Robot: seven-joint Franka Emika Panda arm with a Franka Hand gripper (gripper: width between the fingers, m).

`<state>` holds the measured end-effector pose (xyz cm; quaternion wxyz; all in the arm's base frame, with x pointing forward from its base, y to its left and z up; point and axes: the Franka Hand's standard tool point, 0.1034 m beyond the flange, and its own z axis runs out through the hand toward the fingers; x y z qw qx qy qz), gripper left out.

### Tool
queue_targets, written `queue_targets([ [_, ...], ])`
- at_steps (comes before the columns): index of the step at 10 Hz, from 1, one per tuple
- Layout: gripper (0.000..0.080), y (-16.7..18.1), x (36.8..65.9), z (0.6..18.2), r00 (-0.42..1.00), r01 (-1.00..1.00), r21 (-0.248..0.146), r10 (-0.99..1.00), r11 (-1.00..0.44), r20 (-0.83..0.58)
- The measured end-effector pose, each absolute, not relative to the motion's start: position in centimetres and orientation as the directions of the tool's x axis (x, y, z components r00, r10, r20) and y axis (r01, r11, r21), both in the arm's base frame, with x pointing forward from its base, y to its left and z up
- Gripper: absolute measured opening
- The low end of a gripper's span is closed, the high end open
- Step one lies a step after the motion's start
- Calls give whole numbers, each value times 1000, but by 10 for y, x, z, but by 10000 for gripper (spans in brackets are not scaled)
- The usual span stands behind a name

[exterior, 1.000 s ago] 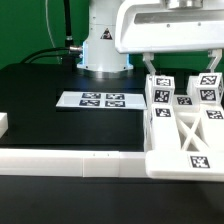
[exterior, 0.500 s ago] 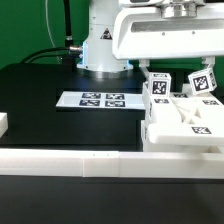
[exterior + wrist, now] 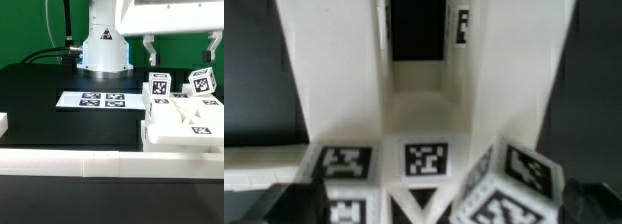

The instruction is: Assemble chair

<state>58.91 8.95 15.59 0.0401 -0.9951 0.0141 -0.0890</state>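
Observation:
The chair parts [image 3: 185,112] are a cluster of white blocky pieces with black-and-white tags, resting on the black table at the exterior view's right. Two tagged cubes [image 3: 160,86] [image 3: 204,82] stick up at its back, and a flat panel with a cross-shaped cutout [image 3: 196,118] lies in front. My gripper [image 3: 182,47] hangs open and empty straight above the cluster, clear of it. The wrist view looks down on the parts: long white bars [image 3: 420,70] and tagged blocks [image 3: 423,160].
The marker board [image 3: 100,100] lies flat left of the parts. A long plain white rail [image 3: 70,166] runs across the table. A small white block [image 3: 3,125] sits at the far left. The robot base [image 3: 104,50] stands behind.
The chair parts have come down from a raised, tilted pose to rest on the table. My gripper has risen a little.

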Motion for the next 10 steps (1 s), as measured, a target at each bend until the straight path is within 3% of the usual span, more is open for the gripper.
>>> queue_targets([
  [1,649,93,597,164,987,-24,-87,-37,-996,154],
  [2,649,92,599,161,985,-22,-86,-37,-996,170],
  [4,649,94,593,158,997,-22,-83,-28,-996,75],
  [5,649,101,605,155,998,-12,-83,-17,-996,67],
  [10,649,108,617,147,992,66,-77,57,-995,110],
])
